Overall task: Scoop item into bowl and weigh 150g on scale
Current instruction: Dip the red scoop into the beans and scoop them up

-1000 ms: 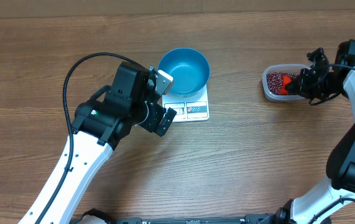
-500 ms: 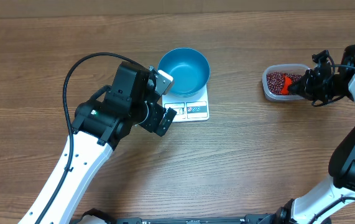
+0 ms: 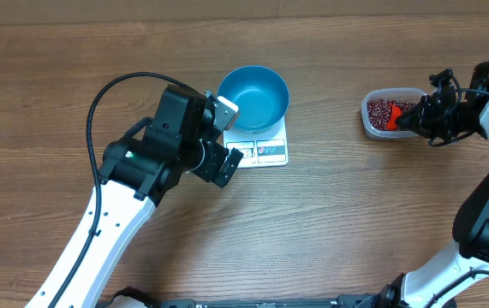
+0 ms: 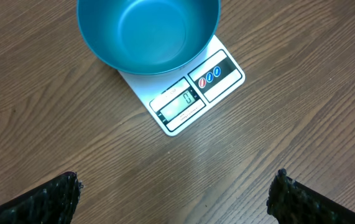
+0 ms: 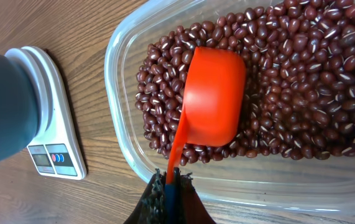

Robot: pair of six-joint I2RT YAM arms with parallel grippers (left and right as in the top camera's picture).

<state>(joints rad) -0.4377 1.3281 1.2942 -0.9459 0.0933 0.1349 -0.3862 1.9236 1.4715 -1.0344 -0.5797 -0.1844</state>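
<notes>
The right tool (image 5: 170,180), clamped on the orange scoop (image 5: 214,96), had shifted back slightly, then settled, with the scoop face-down on the beans (image 5: 301,74) ahead: scooping had barely begun. The left tool (image 4: 174,193) gaped empty; ahead, the bowl (image 4: 146,31) sat empty on the scale (image 4: 221,71).

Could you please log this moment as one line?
left gripper: open | right gripper: shut on scoop in beans | bowl: empty, on scale

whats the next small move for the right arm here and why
Probably push the orange scoop forward into the adzuki beans and roll it mouth-up to load it. The right gripper is shut on its handle, the scoop lies rounded side up on the beans in the clear tub, and the blue bowl on the scale is empty.
</notes>
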